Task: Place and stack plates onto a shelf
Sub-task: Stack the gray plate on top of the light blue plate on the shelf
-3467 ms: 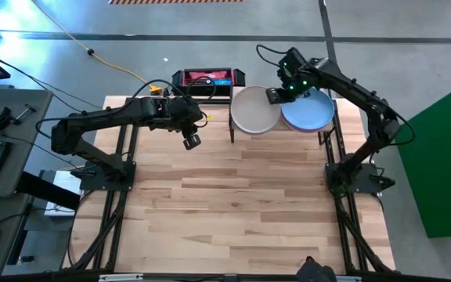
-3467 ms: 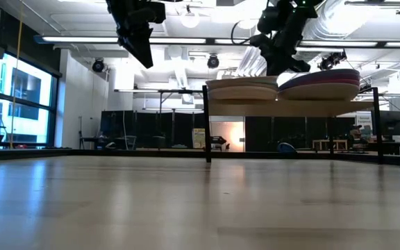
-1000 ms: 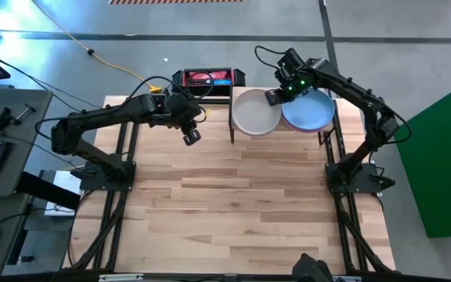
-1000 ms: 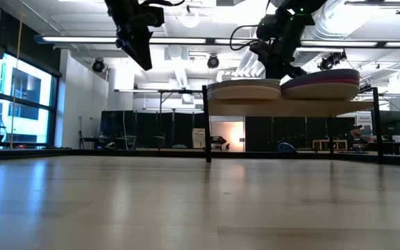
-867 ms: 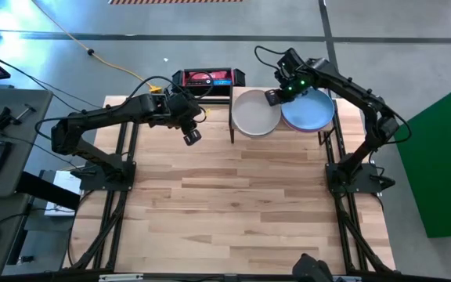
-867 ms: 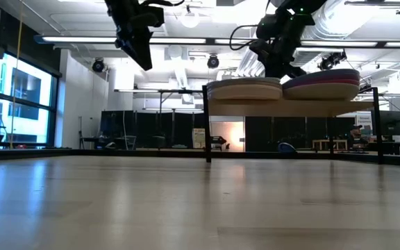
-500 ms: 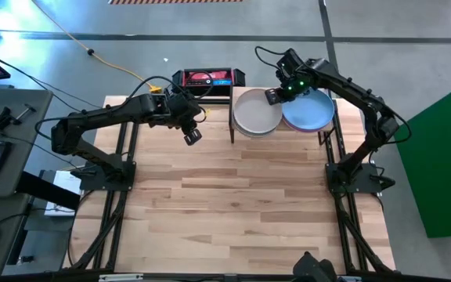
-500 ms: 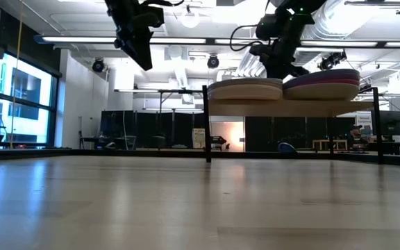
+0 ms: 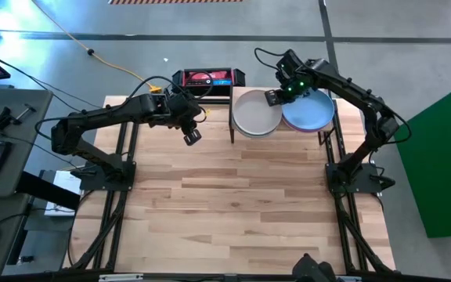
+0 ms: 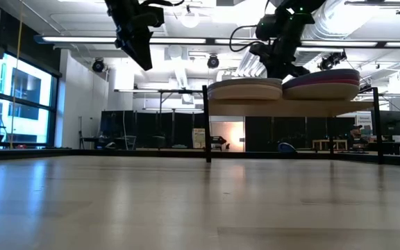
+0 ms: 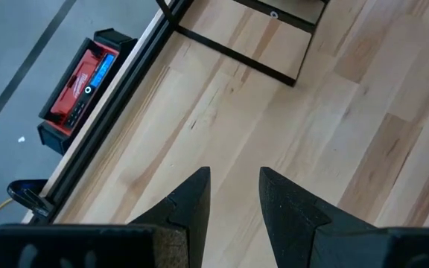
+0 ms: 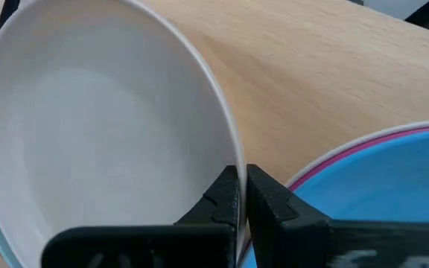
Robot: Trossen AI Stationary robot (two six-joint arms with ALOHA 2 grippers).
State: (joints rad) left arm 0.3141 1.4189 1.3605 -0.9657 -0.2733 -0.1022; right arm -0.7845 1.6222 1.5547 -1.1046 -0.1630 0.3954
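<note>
Pinching the beige plate (image 12: 88,134) rim at its three o'clock edge, the right gripper (image 12: 242,195) should release only once it sits squarely on the shelf (image 12: 334,67) stack, clear of the blue plate (image 12: 378,193).

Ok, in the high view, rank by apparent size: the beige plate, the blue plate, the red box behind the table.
1-2. Round matte beige plate and round matte blue plate: look alike; the blue one is partly covered, so no ranking.
3. Red-and-black box: smallest.
</note>
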